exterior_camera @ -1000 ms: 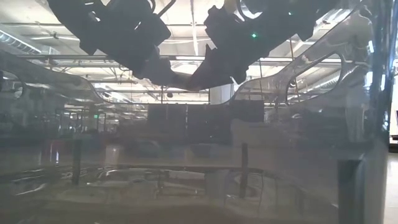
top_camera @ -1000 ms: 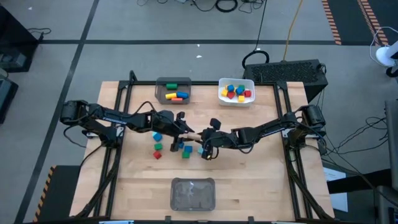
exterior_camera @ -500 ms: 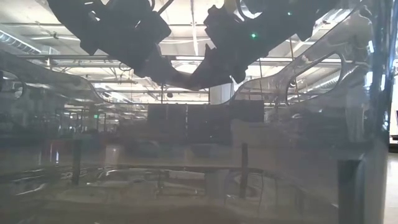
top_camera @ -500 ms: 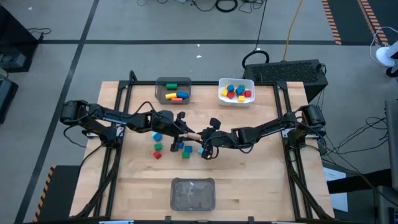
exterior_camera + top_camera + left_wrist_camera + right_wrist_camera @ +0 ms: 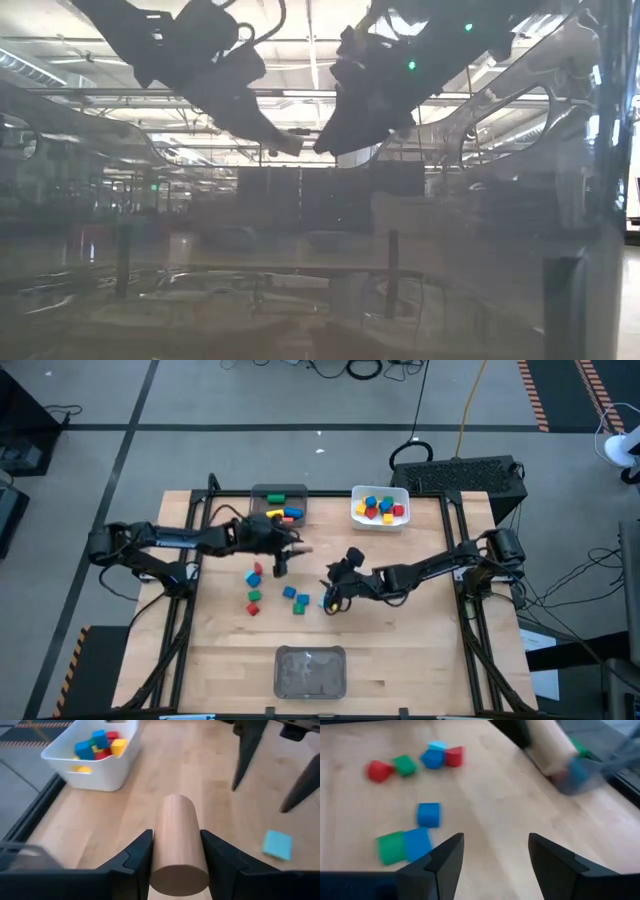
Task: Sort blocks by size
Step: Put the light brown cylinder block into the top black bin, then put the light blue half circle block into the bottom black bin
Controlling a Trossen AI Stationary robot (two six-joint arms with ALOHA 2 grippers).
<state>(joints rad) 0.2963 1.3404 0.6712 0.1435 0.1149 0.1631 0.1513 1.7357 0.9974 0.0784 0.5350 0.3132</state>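
My left gripper [image 5: 292,547] is shut on a tan wooden cylinder [image 5: 176,840], above the table just near of the grey bin [image 5: 278,506]. My right gripper [image 5: 492,855] is open and empty, above the table's middle [image 5: 334,590]. It stands right of several loose blocks lying flat on the table: blue [image 5: 428,814], green [image 5: 390,847] and red [image 5: 379,771]. A light blue block [image 5: 325,601] lies near its fingers. The grey bin holds green, yellow and orange bars. The white bin [image 5: 380,507] holds coloured cubes. My left gripper pinches the cylinder's curved sides [image 5: 159,851] between its two fingers [image 5: 138,854]. The cylinder lies along the fingers, and its far end [image 5: 303,548] sticks out past their tips. It is lifted clear of the table, and it also shows in the low view [image 5: 291,144].
A clear container [image 5: 310,671] stands at the table's near edge, in front of the low camera. Black frame rails run along the table's left and right sides. The two grippers are close together over the table's middle. There is bare wood between the loose blocks and the bins.
My left gripper has risen and gone toward the table's far edge and the grey bin, carrying the tan cylinder away from the loose blocks. My right gripper has stayed near the blue blocks.
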